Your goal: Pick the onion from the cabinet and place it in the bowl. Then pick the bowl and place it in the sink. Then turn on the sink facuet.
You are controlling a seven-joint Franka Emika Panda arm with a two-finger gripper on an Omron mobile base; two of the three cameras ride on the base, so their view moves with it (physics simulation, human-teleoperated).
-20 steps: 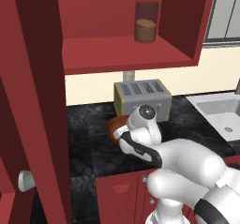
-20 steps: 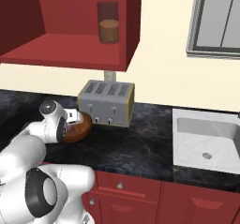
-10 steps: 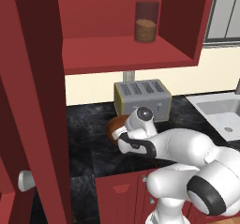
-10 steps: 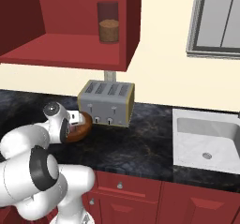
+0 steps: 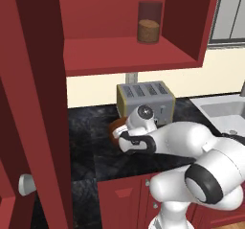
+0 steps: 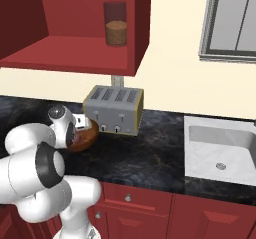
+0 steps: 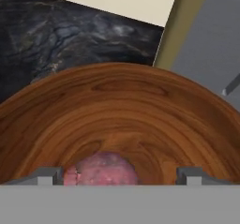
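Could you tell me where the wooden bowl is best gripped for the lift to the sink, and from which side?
I would take the bowl by its rim, from above, one finger inside the wall and one outside. It stands upright on the counter and looks too wide to span. The toaster crowds one side, so the counter-edge side seems safer, clear of the onion inside.

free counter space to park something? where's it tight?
Free: dark counter between the toaster and sink, and the strip in front of the toaster. Cabinet shelf left of the jar is bare. Tight: left of the toaster, where the bowl, onion and open claw crowd together.
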